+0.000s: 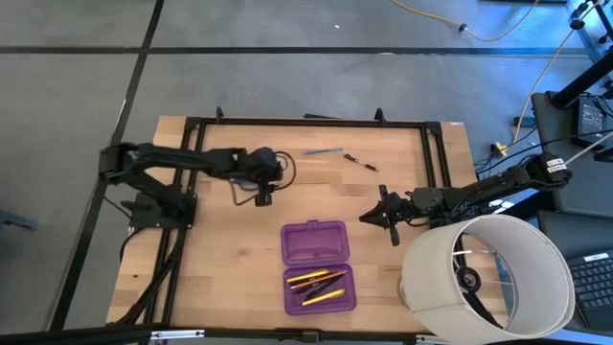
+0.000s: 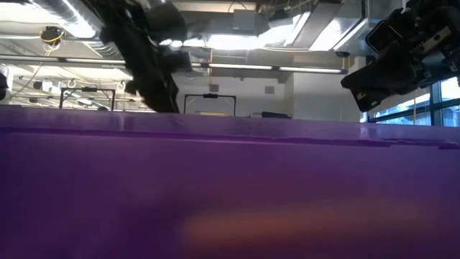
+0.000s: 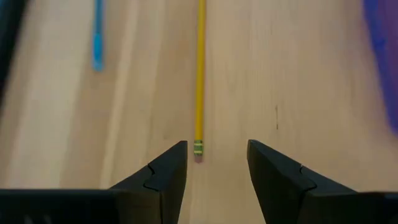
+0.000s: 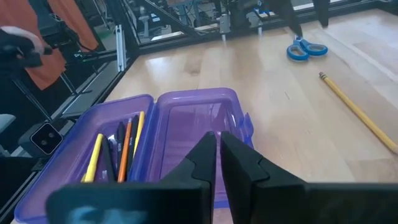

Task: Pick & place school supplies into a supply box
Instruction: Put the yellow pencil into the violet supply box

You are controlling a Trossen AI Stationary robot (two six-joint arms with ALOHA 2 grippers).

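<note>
1. Your left claw (image 3: 216, 167) is hovering low over the wooden bench (image 1: 220, 259) with its jaws standing apart and nothing between them; the eraser end of a yellow pencil (image 3: 199, 74) is lying just ahead of the gap, not touching either finger.
2. In the left wrist view, a blue pen (image 3: 97, 34) is lying on the bench beside that pencil, roughly parallel to it and apart from it.
3. From above, your left claw (image 1: 262, 196) is sitting at the left-centre of the bench, well apart from the supply box (image 1: 316, 265).
4. Your right claw (image 4: 218, 149) is closed with its fingers pressed together and gripping nothing; it is hanging near the open supply box (image 4: 186, 118), on the box's right side in the high view (image 1: 386, 218).
5. The purple supply box is lying open near the front-centre of the bench; one half is holding several pencils and pens (image 1: 318, 285), and the other half is bare.
6. A black pen (image 1: 361, 162) and the blue pen (image 1: 324, 151) are lying near the bench's far edge.
7. Blue-handled scissors (image 4: 306, 49) are lying on the bench, seen from your right wrist.
8. A large white cylinder (image 1: 488, 278) is standing at the bench's front right corner.
</note>
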